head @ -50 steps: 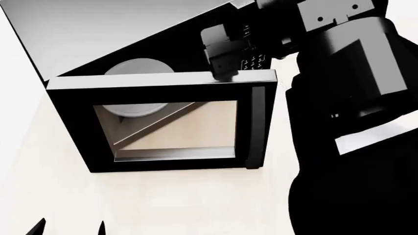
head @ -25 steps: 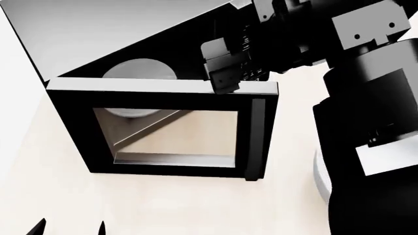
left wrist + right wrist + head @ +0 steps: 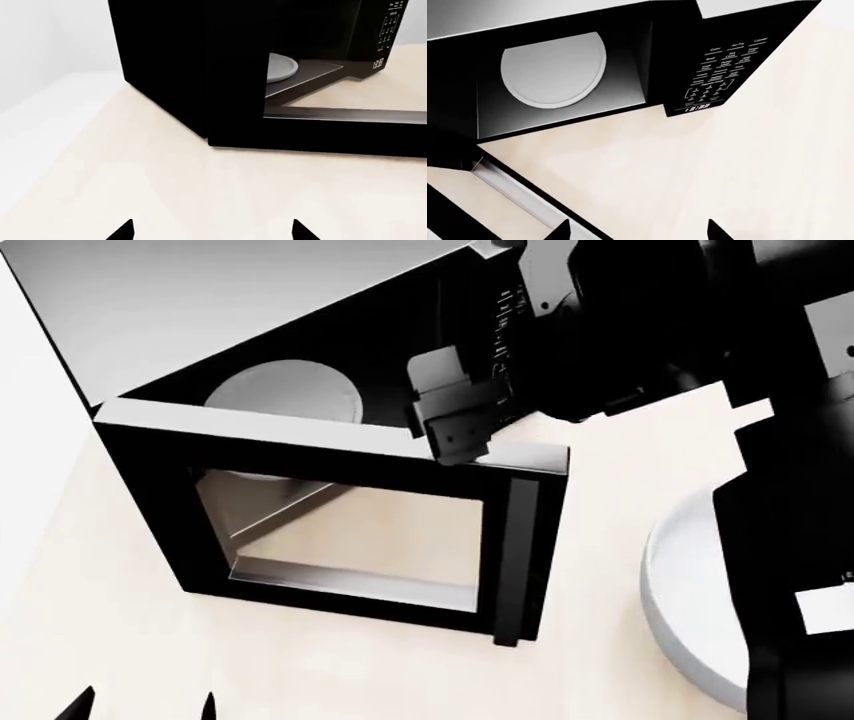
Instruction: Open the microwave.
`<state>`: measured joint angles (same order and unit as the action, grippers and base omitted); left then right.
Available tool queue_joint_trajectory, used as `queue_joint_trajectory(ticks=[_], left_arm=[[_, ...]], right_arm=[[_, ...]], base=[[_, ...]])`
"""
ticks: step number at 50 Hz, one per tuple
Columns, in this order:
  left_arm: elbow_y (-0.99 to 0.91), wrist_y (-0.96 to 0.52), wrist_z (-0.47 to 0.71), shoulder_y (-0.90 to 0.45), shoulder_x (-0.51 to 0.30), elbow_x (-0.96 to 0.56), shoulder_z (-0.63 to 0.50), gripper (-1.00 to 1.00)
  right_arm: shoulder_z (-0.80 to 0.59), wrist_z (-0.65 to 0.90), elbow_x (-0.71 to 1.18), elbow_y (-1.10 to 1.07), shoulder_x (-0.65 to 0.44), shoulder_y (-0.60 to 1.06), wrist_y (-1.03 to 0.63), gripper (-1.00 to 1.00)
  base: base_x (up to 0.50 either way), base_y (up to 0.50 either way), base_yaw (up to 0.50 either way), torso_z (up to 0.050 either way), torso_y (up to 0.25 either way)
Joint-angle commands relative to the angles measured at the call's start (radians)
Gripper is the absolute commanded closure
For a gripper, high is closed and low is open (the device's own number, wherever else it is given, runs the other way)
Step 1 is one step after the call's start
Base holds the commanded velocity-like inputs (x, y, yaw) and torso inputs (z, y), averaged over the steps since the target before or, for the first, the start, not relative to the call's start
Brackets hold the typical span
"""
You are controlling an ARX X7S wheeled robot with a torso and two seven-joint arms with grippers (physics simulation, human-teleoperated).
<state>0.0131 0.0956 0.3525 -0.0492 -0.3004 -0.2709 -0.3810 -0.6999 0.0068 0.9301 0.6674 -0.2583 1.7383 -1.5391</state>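
The microwave (image 3: 254, 310) is black with a grey top, and its windowed door (image 3: 340, 530) stands swung out towards me, with the vertical handle (image 3: 515, 550) at its free side. The white turntable (image 3: 283, 390) shows in the open cavity. My right gripper (image 3: 454, 425) is at the door's top edge near the free corner. In the right wrist view the right gripper (image 3: 638, 231) is open, one fingertip (image 3: 560, 231) against the door's edge (image 3: 507, 190), facing the turntable (image 3: 552, 70) and keypad (image 3: 720, 75). My left gripper (image 3: 212, 232) is open and empty, low before the microwave's side (image 3: 167, 65).
A pale round bowl-like thing (image 3: 681, 610) sits on the beige counter (image 3: 334, 660) to the right of the door, partly behind my right arm (image 3: 787, 540). The left gripper's tips (image 3: 140, 707) show at the head view's lower left. The counter's white left edge (image 3: 40, 125) runs beside the microwave.
The door has swung further out from the microwave. My right arm has moved up and to the right, uncovering the pale round thing on the counter. The left gripper has not moved.
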Motion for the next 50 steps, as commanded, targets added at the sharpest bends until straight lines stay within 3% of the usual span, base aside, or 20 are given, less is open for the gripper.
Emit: queue_joint_trajectory(ticks=[1,10,26,50], left_arm=[[0.007,-0.005,0.000,0.000,-0.001,-0.002,-0.005,-1.00],[0.009,-0.005,0.001,-0.002,-0.002,-0.005,-0.006,-1.00],[0.005,-0.005,0.005,-0.001,-0.005,-0.008,-0.010,-1.00],[0.003,-0.005,0.010,-0.001,-0.009,-0.013,-0.015,-1.00]], right_arm=[[-0.039,0.103,0.165,-0.053,-0.029,-0.075,-0.017,-1.00],[-0.041,0.284,0.383,-0.116,-0.067,-0.101,-0.024,-1.00],[-0.080,0.338,0.501,-0.156,-0.099,-0.135,0.008,-1.00],[-0.063,0.555,0.779,-0.280,-0.145,-0.234,0.022,-1.00]], base=[[0.00,0.00,0.00,0.000,-0.011],[0.00,0.00,0.00,-0.002,-0.005],[0.00,0.00,0.00,-0.002,-0.005],[0.00,0.00,0.00,-0.003,-0.007]])
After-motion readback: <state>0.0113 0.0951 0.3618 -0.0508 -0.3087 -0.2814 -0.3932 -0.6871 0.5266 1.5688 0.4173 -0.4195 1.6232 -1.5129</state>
